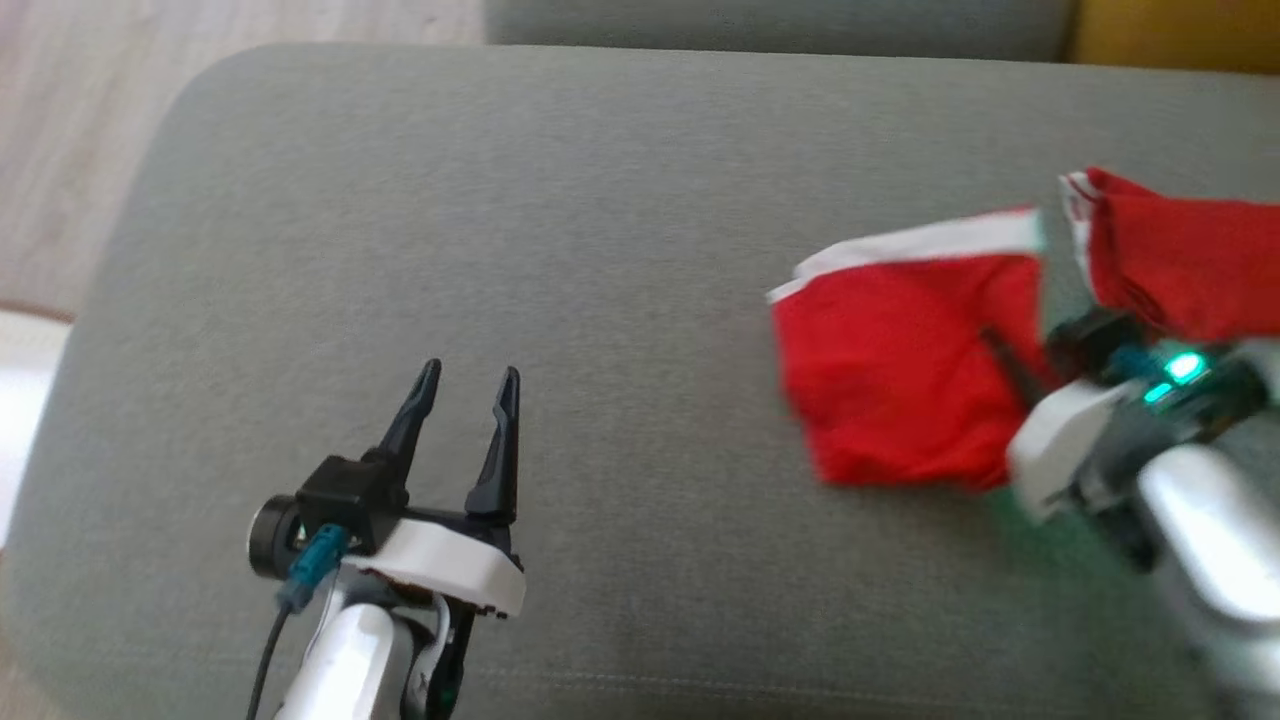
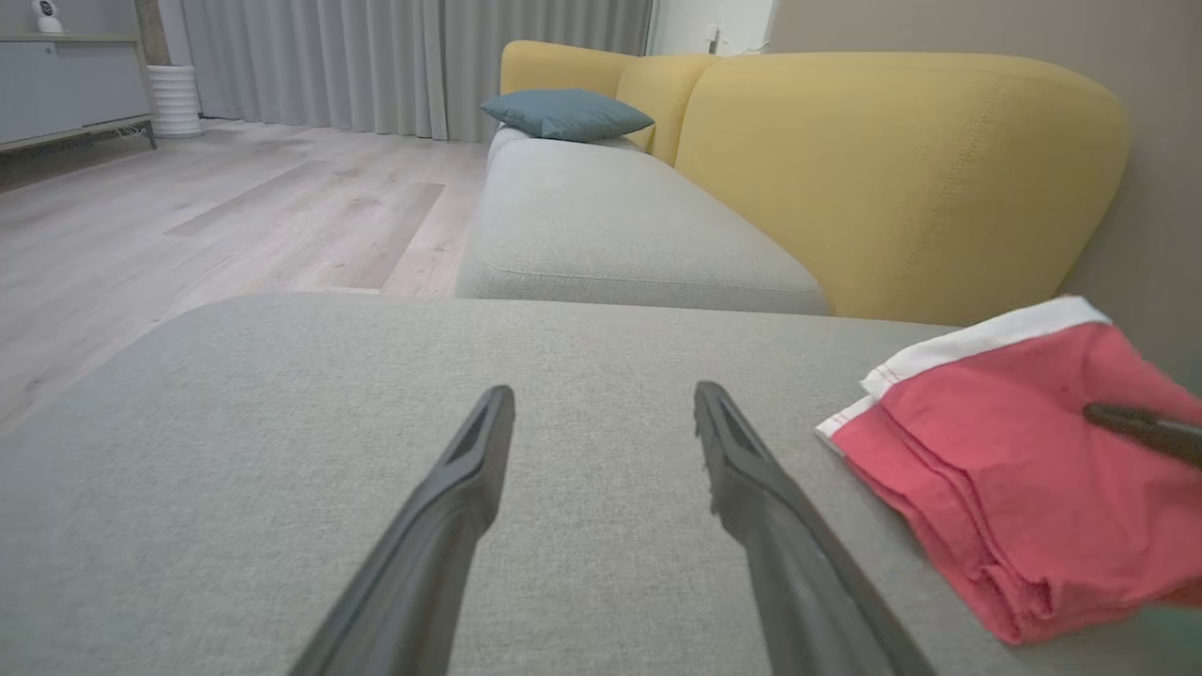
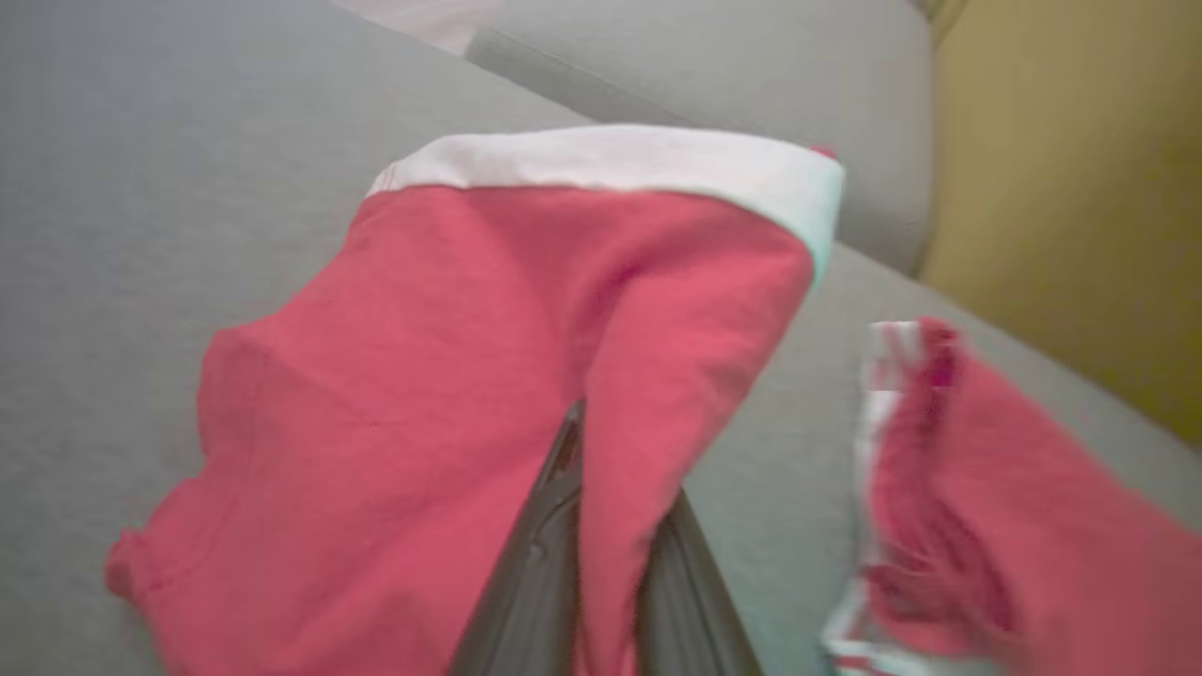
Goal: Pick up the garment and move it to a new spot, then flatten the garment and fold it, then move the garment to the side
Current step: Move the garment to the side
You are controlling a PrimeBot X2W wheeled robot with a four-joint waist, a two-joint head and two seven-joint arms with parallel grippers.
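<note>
**Head view.** We see the left tool (image 1: 471,370) hovering with its fingers spread and nothing between them, over the near-left part of the grey fabric sofa cushion (image 1: 600,200). The red cloth garment with a white band (image 1: 890,390) lies folded into a compact rectangle right of centre, with a second folded red garment further right. The right tool (image 1: 1000,355), blurred, has its fingers buried in the cloth. Pale wooden floor (image 1: 60,130) lies beyond the cushion's rounded far-left corner.

**Left wrist view.** The left tool (image 2: 603,394) stands wide apart above bare cushion (image 2: 235,422). The garment (image 2: 1014,451) lies off to one side in layered folds, with a dark finger (image 2: 1141,427) resting on it. A yellow upholstered backrest (image 2: 892,169) rises along the garment's side, and a second grey seat cushion (image 2: 610,216) lies beyond.

**Right wrist view.** The right tool (image 3: 610,451) is closed on a ridge of the garment (image 3: 423,376), and the red fabric passes between its fingers.

**Step in hand.** We judge this to be the final move to the side, with the garment already folded. The pinch appears to take a single fold, so we would keep the folds together and shift the garment to the right, beside the other one.

**Room.** The centre and left of the cushion are bare. We would keep clear of the backrest and the right edge, where cloth could slide off, and keep the left tool out of this move.
</note>
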